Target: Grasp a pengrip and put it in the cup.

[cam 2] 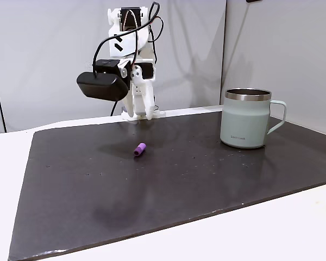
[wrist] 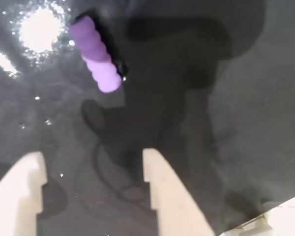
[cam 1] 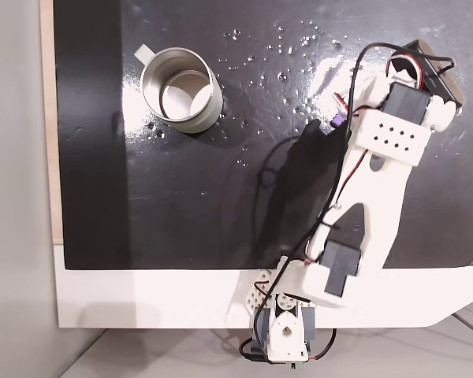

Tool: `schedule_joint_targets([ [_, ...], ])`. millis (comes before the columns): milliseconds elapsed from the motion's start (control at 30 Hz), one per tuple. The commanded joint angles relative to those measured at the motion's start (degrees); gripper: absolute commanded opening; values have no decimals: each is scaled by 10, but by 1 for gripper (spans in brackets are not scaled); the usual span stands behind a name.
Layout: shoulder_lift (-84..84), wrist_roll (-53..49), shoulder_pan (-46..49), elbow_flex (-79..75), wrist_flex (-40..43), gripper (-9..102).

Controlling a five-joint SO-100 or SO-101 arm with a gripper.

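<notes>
Your gripper (wrist: 91, 162) hangs above the dark mat (cam 2: 206, 179) with its two white fingers (wrist: 164, 191) spread apart and nothing between them. In the wrist view the pengrip (wrist: 94, 54) lies on the mat beyond the fingertips, toward the upper left, tilted, untouched by either finger. In the fixed view from the table's side you see the pengrip (cam 2: 139, 149) lying on its side near the mat's middle, in front of the arm's base, with the arm (cam 2: 131, 65) raised over it. The cup (cam 2: 248, 118) stands upright well apart to the right, handle pointing right. From above, the cup (cam 1: 181, 88) sits far left.
</notes>
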Motion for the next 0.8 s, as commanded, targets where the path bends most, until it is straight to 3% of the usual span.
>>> schedule_joint_targets([
  [0, -45, -7, 8, -90, 22, 20],
  [300, -263, -10, 25, -346, 113, 20],
  [667, -388, 16, 10, -432, 113, 18],
  [767, -435, 27, 4, -472, 114, 13],
])
